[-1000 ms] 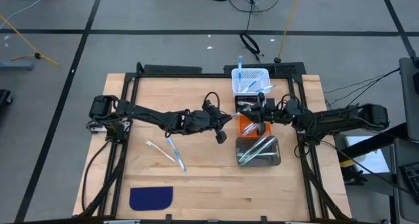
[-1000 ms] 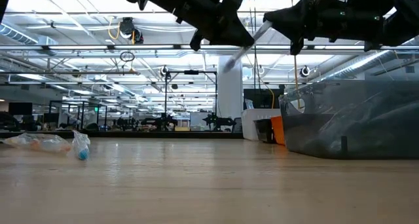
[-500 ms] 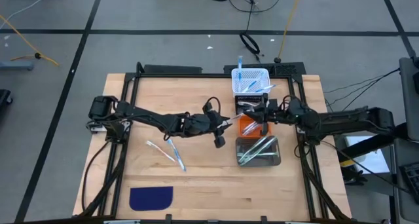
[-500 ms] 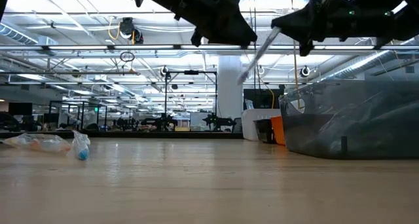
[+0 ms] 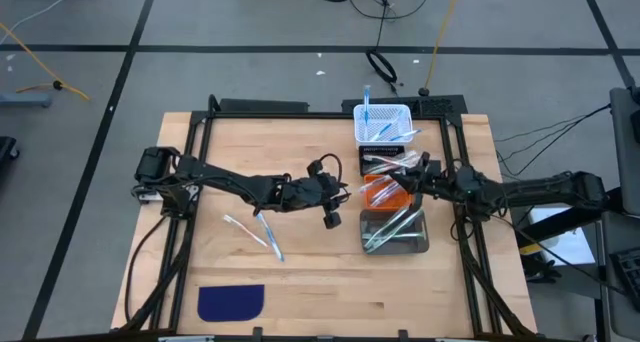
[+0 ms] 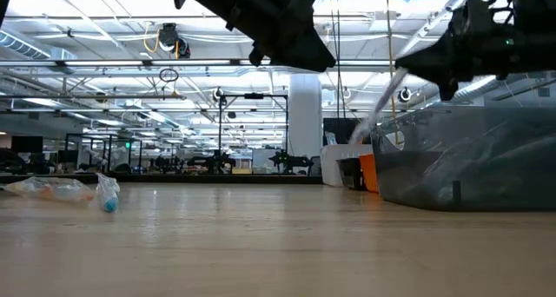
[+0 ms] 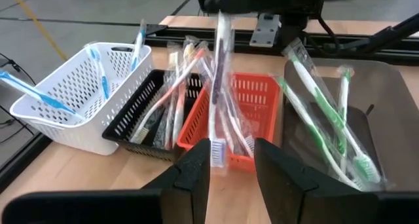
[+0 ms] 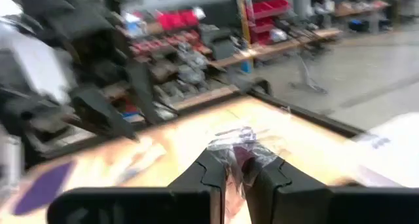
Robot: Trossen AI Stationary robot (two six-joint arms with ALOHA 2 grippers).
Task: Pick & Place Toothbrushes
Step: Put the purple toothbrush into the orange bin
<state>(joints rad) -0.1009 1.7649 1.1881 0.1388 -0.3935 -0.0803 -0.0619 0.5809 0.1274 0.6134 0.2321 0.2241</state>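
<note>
Toothbrush (image 7: 220,86), seemingly wrapped, hangs pinched in the right claw (image 8: 237,164); left claw (image 7: 228,160) parted, empty.

Bench (image 5: 300,272): pale wood, smooth, matt, grain visible. White basket (image 7: 72,93), black basket (image 7: 141,116) & orange basket (image 7: 252,103): slotted plastic. Grey bin (image 6: 473,158): translucent plastic. Toothbrushes (image 7: 321,116): plastic, in glossy clear wrap. Blue patch (image 5: 231,302), lower left: flat, matt. Arms: dark, matt.

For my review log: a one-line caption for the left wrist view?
Left gripper open, facing a wrapped toothbrush hanging from the right gripper above the orange basket.
</note>
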